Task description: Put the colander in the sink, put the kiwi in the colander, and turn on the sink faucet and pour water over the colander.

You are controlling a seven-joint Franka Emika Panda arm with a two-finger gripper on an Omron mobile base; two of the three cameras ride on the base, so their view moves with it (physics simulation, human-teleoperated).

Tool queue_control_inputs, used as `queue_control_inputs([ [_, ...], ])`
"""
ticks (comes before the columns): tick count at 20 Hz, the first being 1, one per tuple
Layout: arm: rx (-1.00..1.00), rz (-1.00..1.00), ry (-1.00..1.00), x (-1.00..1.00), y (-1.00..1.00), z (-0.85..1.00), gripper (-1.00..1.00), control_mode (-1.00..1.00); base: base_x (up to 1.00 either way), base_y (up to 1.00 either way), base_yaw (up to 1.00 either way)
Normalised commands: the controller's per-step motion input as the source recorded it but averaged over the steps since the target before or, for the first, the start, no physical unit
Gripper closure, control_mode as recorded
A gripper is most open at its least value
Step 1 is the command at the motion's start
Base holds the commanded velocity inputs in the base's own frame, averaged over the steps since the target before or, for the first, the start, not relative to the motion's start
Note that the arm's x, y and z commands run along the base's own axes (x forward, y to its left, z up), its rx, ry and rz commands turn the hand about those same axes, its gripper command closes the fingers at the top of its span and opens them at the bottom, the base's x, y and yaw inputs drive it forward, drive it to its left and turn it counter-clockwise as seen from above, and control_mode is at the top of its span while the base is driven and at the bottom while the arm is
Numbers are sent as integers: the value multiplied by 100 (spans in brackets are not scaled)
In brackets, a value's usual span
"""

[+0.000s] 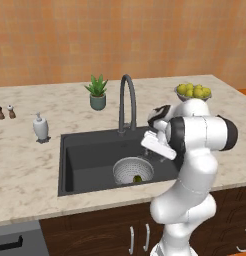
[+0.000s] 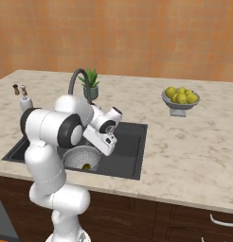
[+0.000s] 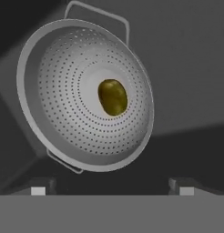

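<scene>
The silver colander (image 1: 126, 167) stands in the black sink (image 1: 85, 155), right of its middle. The olive-green kiwi (image 1: 137, 178) lies inside the colander, on its bottom. In the hand view I look at a slant into the colander (image 3: 63, 100) with the kiwi (image 3: 112, 97) at its centre. My gripper (image 3: 112, 189) hovers above the colander, open, with nothing between its fingertips (image 3: 38, 189). The dark gooseneck faucet (image 1: 126, 100) rises behind the sink; no water is visible. From the right side, the colander (image 2: 78, 156) and kiwi (image 2: 86, 166) sit just under my hand.
A small potted plant (image 1: 98, 92) stands behind the faucet. A white soap pump (image 1: 40, 127) and two small shakers (image 1: 5, 112) are on the counter to the left. A grey bowl of yellow fruit (image 1: 193, 93) sits at the back right.
</scene>
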Motion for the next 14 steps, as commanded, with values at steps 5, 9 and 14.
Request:
queue_control_inputs([
  [5,-4,17,-12,-43,-15,55,-100,-100,0,0,0],
  [9,-16,28,-31,-44,-6,48,-100,-100,0,0,0],
  [14,-21,36,-44,-43,-3,41,-100,-100,0,0,0],
])
